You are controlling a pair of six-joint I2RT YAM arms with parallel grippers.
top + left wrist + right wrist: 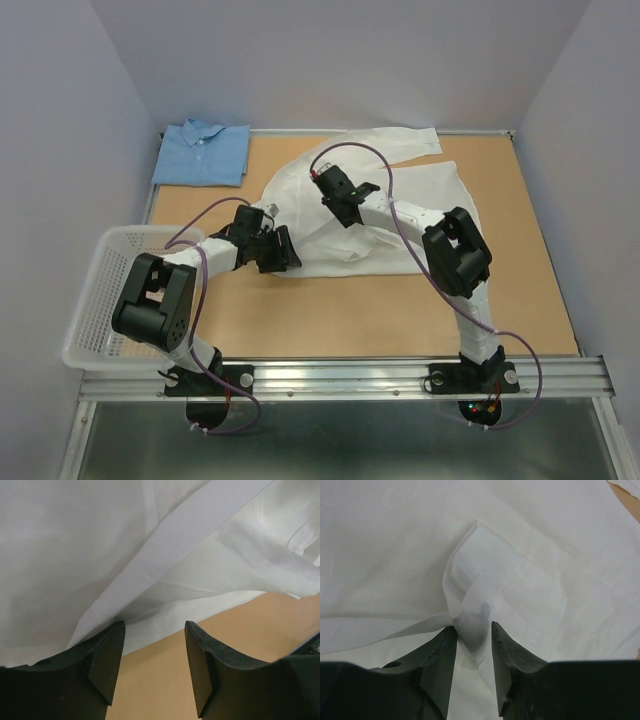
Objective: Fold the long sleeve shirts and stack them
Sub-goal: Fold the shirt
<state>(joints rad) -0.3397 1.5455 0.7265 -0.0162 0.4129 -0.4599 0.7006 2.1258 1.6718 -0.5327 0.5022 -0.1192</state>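
Overhead, the plain white button-up cloth shirt [420,190] lies spread mid-way across the tan wooden table [330,315], with the light blue collared shirt [203,153] folded in the far left corner; left wrist view, the left gripper [154,627] gapes loose right by the white hem; right wrist view, the right gripper [473,626] is part open at a raised fold of it.

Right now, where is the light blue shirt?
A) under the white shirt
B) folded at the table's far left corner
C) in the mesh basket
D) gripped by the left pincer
B: the light blue shirt lies folded at the far left corner of the table, apart from the spread white shirt and outside the basket.
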